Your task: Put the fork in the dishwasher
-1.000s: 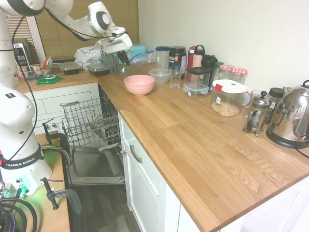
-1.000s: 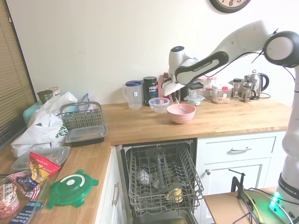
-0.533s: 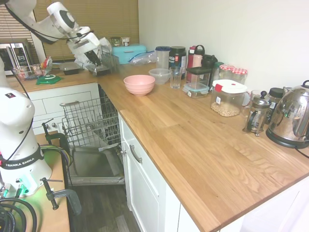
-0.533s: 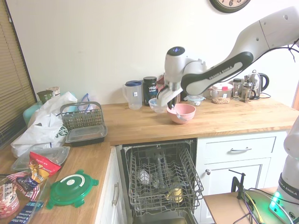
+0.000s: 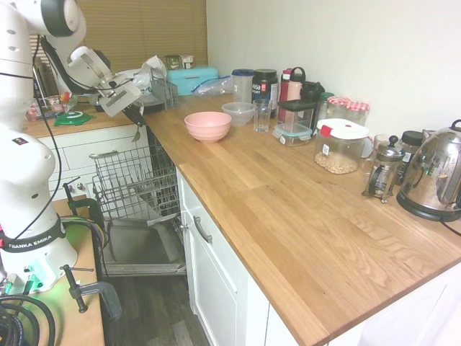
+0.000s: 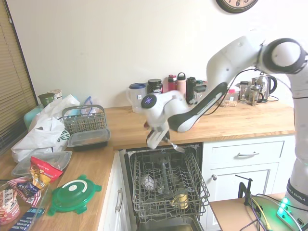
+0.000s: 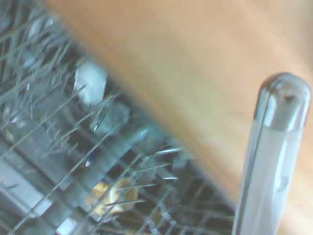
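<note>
Dishwasher (image 6: 166,187) open under the wooden counter (image 6: 231,122), wire rack (image 6: 168,185) pulled out. Gripper (image 6: 161,138) hangs over the rack's back edge, by the counter lip, fingers clamped on the fork (image 6: 174,145), which slants down above the rack. Further right, pink bowl (image 5: 208,125) on the counter.

Both wide views are evenly lit by soft indoor light, with glare on the kettle (image 5: 434,175) at the right edge and straight lines bowing near the frame borders. The wrist view is heavily blurred, the fork handle (image 7: 271,156) at lower right soft-edged and shiny.
</note>
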`<state>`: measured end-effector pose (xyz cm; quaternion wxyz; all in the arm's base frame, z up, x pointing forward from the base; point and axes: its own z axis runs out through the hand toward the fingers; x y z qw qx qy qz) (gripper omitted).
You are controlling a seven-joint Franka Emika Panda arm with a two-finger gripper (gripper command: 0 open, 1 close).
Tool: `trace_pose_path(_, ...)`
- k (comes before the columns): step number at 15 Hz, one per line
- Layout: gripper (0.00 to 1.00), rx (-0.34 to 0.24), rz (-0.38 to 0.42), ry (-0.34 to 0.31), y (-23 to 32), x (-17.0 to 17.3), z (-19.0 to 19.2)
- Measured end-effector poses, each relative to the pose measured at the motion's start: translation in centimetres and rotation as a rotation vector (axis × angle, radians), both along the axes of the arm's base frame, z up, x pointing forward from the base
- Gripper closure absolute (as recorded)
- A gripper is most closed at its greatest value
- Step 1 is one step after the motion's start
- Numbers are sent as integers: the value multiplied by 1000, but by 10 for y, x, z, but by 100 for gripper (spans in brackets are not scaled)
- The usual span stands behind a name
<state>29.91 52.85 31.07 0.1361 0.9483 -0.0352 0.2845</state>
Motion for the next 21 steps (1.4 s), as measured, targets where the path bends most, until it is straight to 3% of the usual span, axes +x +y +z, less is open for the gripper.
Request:
trace_pose_path(4, 100, -92, -14, 41, 28, 7, -86)
trace_pose_path(12, 100, -183, -100, 116, -2, 34, -160)
trace_pose_path(13, 0, -190, -104, 123, -2, 35, -169)
trace_pose_path(21, 0, -191, -117, 144, 5, 30, -182)
